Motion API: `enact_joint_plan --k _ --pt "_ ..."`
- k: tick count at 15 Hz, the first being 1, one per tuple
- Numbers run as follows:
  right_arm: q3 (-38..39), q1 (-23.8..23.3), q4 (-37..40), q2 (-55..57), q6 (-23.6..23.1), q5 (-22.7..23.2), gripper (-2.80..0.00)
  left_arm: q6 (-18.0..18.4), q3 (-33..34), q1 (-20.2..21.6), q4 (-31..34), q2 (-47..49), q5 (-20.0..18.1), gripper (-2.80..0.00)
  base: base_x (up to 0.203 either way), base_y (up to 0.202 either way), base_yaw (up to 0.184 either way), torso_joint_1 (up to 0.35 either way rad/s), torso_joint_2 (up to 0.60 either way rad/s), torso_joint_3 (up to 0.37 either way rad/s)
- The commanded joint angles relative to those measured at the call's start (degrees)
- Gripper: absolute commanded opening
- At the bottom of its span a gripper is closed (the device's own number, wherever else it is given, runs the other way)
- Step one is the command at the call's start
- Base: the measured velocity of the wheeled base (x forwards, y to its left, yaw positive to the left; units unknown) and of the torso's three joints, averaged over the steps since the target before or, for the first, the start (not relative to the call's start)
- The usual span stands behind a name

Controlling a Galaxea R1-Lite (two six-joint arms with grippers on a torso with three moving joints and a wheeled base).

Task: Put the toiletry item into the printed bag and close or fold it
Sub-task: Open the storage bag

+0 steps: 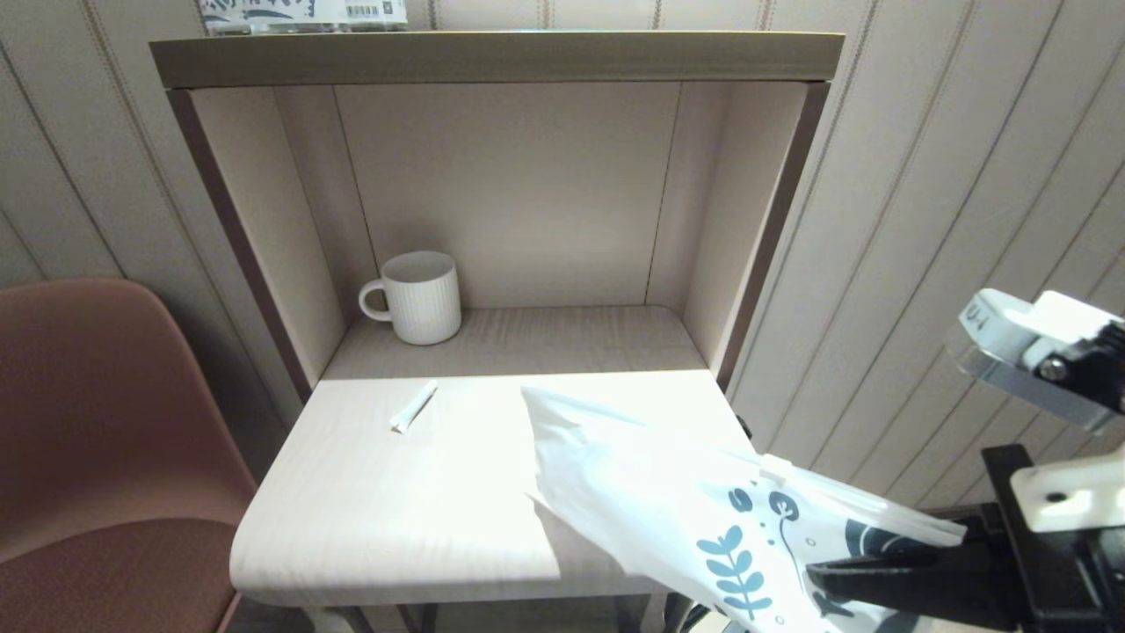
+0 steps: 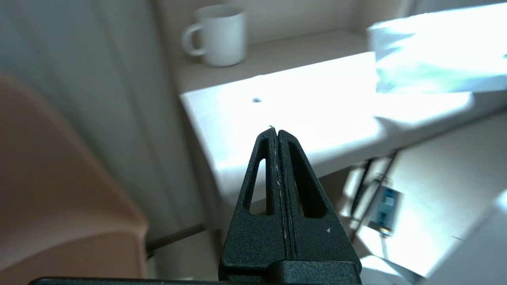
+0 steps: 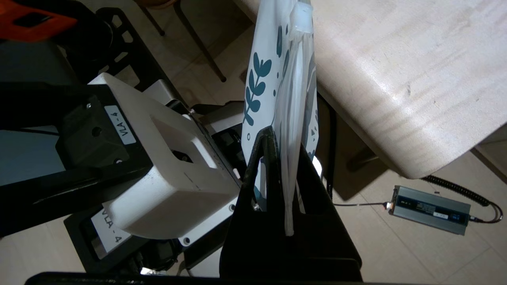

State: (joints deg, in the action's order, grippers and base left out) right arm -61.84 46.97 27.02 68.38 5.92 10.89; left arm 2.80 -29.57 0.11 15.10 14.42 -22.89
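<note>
**Right claw clamps the printed bag off the counter's right front corner; packet lies apart on the counter**

Left claw (image 2: 277, 132): visible only in the left wrist view. It hangs off the counter's (image 1: 369, 527) front left side, near the brown chair (image 1: 97, 440), tips aimed toward the counter. The two fingers are pressed together, clenched on nothing.

Toiletry item (image 1: 414, 406): a thin white stick packet lying flat on the counter's left rear area, just in front of the shelf recess, tilted diagonally. It is well apart from both claws and from the bag. The white ribbed mug (image 1: 422, 297) stands upright behind it inside the shelf (image 1: 492, 57).

Printed bag (image 1: 668, 501): its plain white end hangs in the air over the counter's right front part; its leaf-printed end with the slider overhangs the corner.

Right claw (image 1: 822, 576): reaches in low from the right, beyond the counter edge. Its fingers are clamped on the bag's printed end (image 3: 291, 158), the plastic pinched between them.
</note>
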Motion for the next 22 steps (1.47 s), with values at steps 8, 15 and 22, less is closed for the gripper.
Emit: enact_joint_plan --k 8,15,22 --pt "-5.6 5.2 1.4 9.1 -11.2 6.6 -2.80 -1.3 -18.7 -0.4 -0.1 33.7 -33.0 -2.80 0.000 0.000 0.000 0.000 0.00 0.000" --pt "-25.6 4.7 6.5 27.1 -18.0 7.9 -2.80 -2.0 -32.8 -12.6 -5.4 55.0 -38.3 -2.80 0.000 0.000 0.000 0.000 0.00 0.000" --pt "-43.0 4.9 16.4 36.1 -17.8 11.8 -2.80 1.2 -30.4 -13.2 -12.6 58.3 -38.8 -2.80 0.000 0.000 0.000 0.000 0.00 0.000"
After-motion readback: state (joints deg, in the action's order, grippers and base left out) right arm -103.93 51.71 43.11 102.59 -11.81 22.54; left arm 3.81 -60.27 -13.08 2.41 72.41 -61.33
